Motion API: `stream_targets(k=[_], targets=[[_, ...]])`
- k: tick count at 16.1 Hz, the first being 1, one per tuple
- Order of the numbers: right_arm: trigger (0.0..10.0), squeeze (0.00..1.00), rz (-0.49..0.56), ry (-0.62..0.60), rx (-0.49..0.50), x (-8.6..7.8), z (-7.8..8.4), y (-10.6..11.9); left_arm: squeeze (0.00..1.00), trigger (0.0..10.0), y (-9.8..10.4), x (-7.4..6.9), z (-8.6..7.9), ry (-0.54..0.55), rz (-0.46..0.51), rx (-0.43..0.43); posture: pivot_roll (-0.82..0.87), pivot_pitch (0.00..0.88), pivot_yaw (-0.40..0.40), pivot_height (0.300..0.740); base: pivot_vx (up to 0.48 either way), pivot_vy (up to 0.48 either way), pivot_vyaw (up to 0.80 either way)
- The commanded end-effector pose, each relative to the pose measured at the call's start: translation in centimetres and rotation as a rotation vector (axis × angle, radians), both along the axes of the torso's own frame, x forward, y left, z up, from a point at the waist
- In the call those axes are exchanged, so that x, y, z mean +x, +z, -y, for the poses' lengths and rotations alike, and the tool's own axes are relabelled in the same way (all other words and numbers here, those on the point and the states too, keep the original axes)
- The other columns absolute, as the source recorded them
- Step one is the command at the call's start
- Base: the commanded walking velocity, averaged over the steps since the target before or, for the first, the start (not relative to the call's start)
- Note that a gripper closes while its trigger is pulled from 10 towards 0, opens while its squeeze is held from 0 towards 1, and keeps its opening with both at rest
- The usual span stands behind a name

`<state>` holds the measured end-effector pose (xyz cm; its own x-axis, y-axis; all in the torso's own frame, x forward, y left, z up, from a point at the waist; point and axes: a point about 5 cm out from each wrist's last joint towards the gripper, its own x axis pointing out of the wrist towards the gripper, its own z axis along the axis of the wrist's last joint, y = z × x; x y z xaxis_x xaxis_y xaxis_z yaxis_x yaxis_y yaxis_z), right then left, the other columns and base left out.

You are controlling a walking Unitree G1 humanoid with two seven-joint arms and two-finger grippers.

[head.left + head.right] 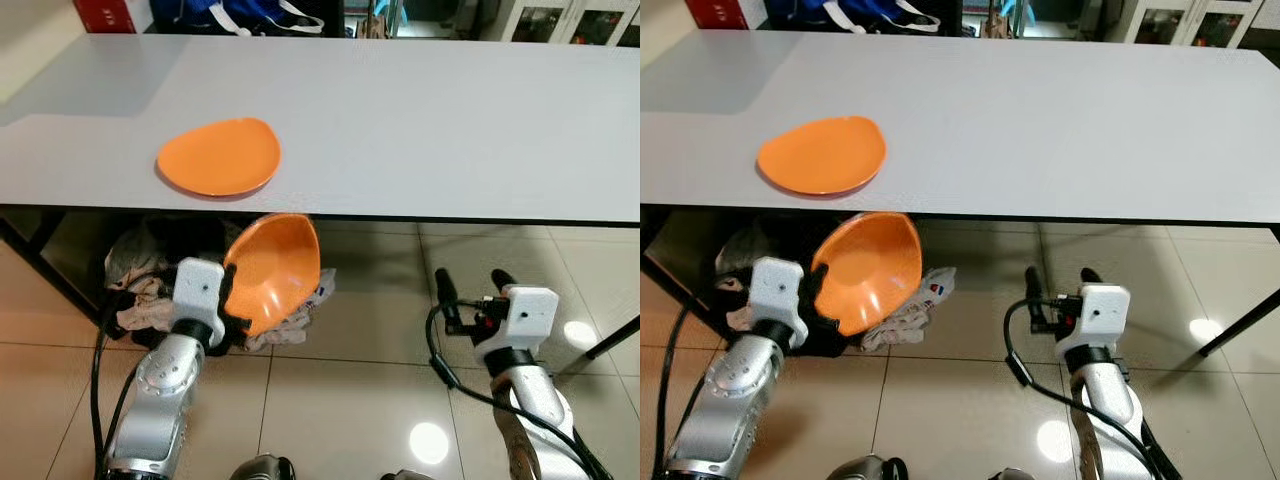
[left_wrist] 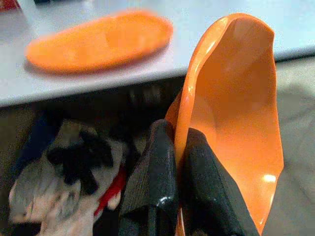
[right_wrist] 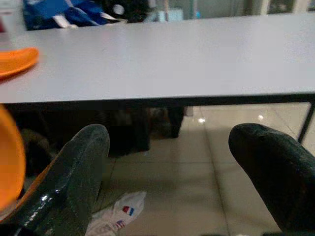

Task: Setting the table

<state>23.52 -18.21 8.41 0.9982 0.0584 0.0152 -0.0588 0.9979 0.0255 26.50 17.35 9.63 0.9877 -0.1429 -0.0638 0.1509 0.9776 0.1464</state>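
Left gripper, fingers pinching the rim of a deep orange plastic bowl, holds it tilted on edge below the near edge of the long grey table. A flat orange plastic plate lies on the table just above the bowl. Right gripper, fingers spread and holding nothing, hangs over the beige tiled floor. A heap of crumpled cloths lies under the table.

Under the grey table, the heap of cloths is half hidden by the orange bowl; the orange plate looks blurred.
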Motion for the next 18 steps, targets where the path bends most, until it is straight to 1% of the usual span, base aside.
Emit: stream_targets(k=[1,2,4,5,7,8,12,14,15,17,18], targets=[[10.0,0.00,0.003,0.014,0.009,-0.1,0.0,0.3,0.00,0.0,2.4,0.4,0.5,-0.034,0.081,-0.045,-0.04,0.058,0.025,0.740,0.000,0.000,0.00],[10.0,0.00,-0.002,0.014,0.010,-0.2,0.1,0.2,0.00,0.0,3.0,0.4,1.0,-0.063,0.093,-0.055,-0.04,0.058,0.025,0.740,0.000,0.000,0.00],[10.0,0.00,-0.006,0.012,0.009,0.1,0.0,0.1,0.00,0.0,3.8,1.1,1.4,-0.070,0.095,-0.083,-0.04,0.054,0.028,0.740,0.000,0.000,0.00],[10.0,0.00,-0.005,0.013,0.010,0.2,0.0,0.1,0.00,0.0,3.9,1.3,1.3,-0.065,0.094,-0.090,-0.04,0.054,0.028,0.740,0.000,0.000,0.00],[10.0,0.00,-0.007,0.013,0.010,0.4,-0.2,0.1,0.00,0.0,4.3,2.0,1.0,-0.051,0.087,-0.105,-0.04,0.049,0.032,0.740,0.000,0.433,0.00],[10.0,0.00,-0.010,0.012,0.010,0.4,-0.2,-0.1,0.00,0.0,4.3,2.1,0.9,-0.047,0.079,-0.113,-0.04,0.044,0.033,0.740,0.000,0.428,0.00],[10.0,0.00,0.003,0.006,-0.009,0.5,0.0,0.3,0.00,0.0,3.2,2.9,1.4,-0.059,0.024,-0.107,-0.06,0.024,0.034,0.740,0.000,0.422,0.00],[10.0,0.00,0.004,0.003,-0.015,0.5,0.1,0.3,0.00,0.0,3.1,3.2,1.5,-0.062,0.014,-0.112,-0.06,0.020,0.037,0.740,0.000,0.420,0.00],[10.0,0.00,0.003,-0.001,-0.016,0.5,0.1,0.3,0.00,0.0,3.2,3.6,1.4,-0.059,0.012,-0.113,-0.06,0.019,0.038,0.740,0.000,0.420,0.00],[10.0,0.00,-0.002,-0.001,-0.021,0.4,0.1,0.2,0.00,0.0,3.4,3.9,1.5,-0.066,0.026,-0.095,-0.06,0.017,0.040,0.740,0.000,0.446,0.00],[10.0,0.00,-0.004,0.000,-0.021,0.4,-0.1,0.1,0.00,0.0,3.5,4.2,1.8,-0.084,0.025,-0.060,-0.06,0.016,0.042,0.740,0.000,0.000,0.00]])
